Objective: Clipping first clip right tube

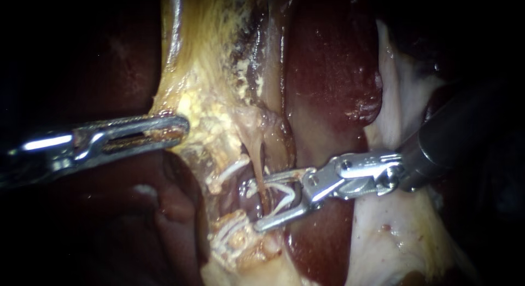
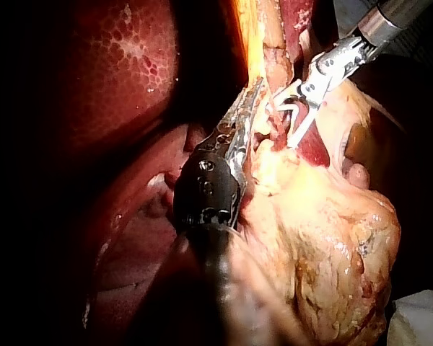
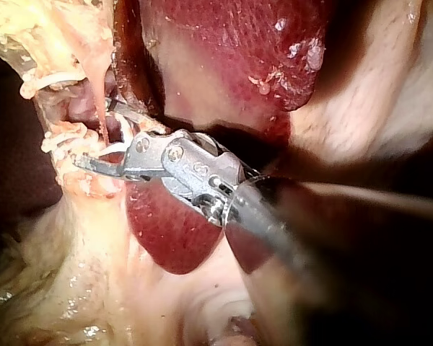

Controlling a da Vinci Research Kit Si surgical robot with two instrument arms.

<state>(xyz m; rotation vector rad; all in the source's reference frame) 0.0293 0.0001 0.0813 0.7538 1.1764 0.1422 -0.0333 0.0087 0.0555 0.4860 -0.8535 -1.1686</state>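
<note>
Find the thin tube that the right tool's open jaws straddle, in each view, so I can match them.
Endoscope view: the tube hangs at lower centre, running down between the right tool's jaws.
Left wrist view: the tube lies well ahead, crossing the right tool's jaws.
Right wrist view: the tube passes between this tool's jaws.
Shared landmark: the white clip loaded in those jaws.

The endoscope looks closely onto the tube [image 1: 257,157]; wrist cameras look along the left instrument [image 2: 254,94] and right instrument [image 3: 97,133] toward it from opposite sides.
</note>
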